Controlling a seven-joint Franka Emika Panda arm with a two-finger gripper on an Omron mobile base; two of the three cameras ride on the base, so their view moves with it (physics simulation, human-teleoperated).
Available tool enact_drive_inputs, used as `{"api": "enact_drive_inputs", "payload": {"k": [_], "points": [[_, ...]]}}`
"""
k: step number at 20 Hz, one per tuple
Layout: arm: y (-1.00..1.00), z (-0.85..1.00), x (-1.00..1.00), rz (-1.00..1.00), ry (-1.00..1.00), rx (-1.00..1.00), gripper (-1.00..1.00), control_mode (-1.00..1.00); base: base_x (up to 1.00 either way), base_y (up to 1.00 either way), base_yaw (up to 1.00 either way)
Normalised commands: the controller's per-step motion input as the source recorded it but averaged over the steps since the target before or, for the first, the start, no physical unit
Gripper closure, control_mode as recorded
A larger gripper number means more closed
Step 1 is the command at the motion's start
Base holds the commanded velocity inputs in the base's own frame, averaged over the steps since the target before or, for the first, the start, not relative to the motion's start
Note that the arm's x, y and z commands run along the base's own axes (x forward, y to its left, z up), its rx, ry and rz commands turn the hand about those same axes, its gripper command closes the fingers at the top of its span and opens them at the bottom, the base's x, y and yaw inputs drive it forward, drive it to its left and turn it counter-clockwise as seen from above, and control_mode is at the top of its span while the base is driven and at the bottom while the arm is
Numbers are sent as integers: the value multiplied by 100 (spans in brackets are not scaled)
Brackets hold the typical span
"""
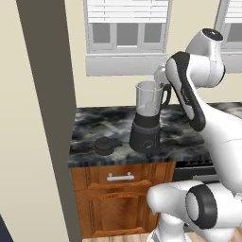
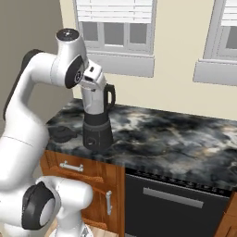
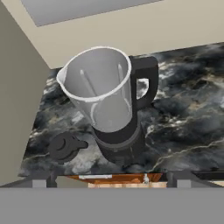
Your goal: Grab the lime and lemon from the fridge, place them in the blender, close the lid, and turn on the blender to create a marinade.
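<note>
The white arm goes up, bends at the top & folds back down. Its gripper (image 3: pixel 109 177) points down, fingers (image 3: pixel 43 178) spread wide apart w/ nothing between them.

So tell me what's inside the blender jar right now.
In the hand view the jar looks empty: clear walls and bare inside, no fruit. Its very bottom, down in the dark base, is hard to make out. The lid lies on the counter beside it.
</note>
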Motion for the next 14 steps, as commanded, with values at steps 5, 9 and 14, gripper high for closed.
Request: {"api": "enact_drive_inputs", "payload": {"k": [5,9,14], "points": [[3,-48,-80,0,0,-3,-100,-100,0,0,0],[11,-21,-41,0,0,-5,-100,-100,0,0,0],[12,0,-17,0,0,-3,-100,-100,0,0,0]]}}
